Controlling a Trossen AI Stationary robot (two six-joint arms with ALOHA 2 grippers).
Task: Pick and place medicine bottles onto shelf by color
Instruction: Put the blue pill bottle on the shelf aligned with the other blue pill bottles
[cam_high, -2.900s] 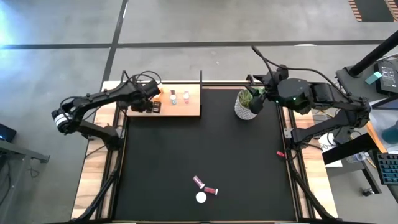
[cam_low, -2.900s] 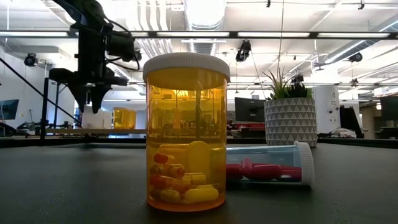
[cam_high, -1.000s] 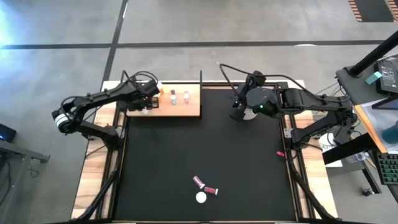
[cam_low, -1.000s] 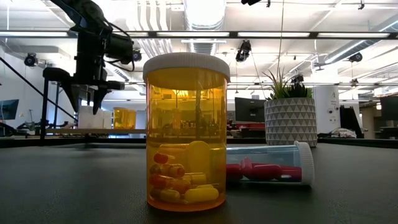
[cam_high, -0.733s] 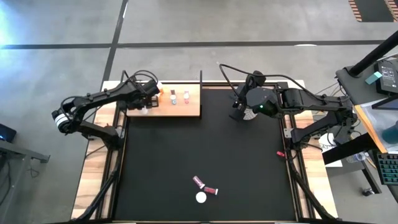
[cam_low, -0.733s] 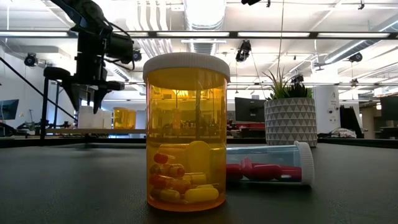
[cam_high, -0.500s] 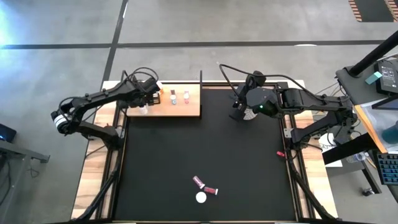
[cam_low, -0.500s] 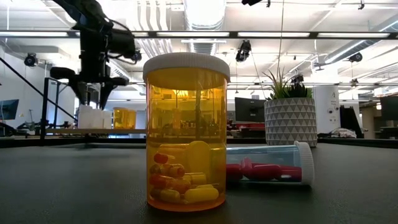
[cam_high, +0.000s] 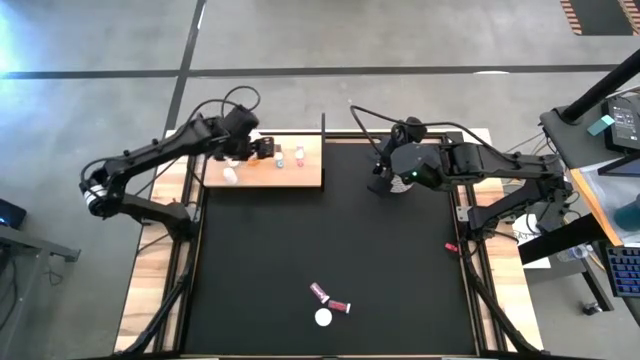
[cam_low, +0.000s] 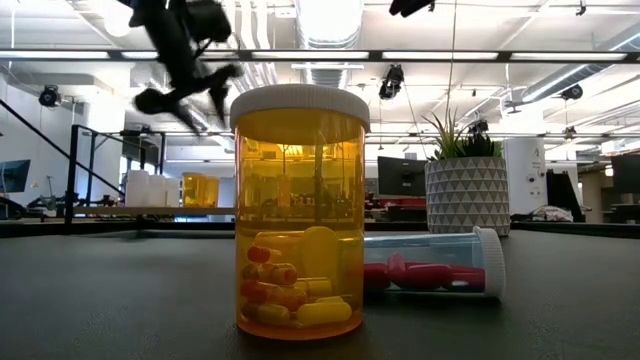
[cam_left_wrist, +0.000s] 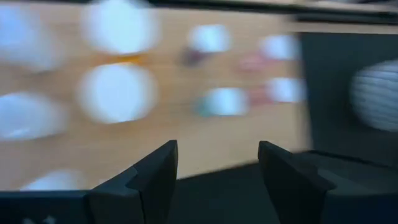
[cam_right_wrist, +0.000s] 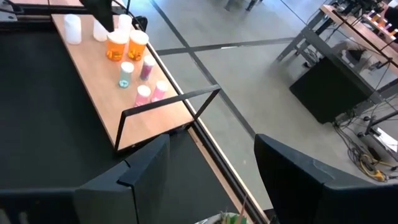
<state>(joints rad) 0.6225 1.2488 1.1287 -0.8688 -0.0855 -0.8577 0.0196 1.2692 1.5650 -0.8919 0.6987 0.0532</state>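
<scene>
Standing on the shelf (cam_high: 262, 176), a pale wooden board at the far left corner of the black worktop (cam_high: 260, 260), several medicine bottles (cam_right_wrist: 128, 45) are seen: two orange ones, white ones and pink ones. Three more bottles (cam_high: 328, 303) are found near the front edge of the worktop: one orange upright and two lying. The left claw (cam_high: 262, 146) is raised above the shelf, its fingers apart and holding nothing. The right claw (cam_high: 378, 185) is kept open above the white plant pot (cam_low: 467, 195). An open hall with ceiling lamps is seen behind.
</scene>
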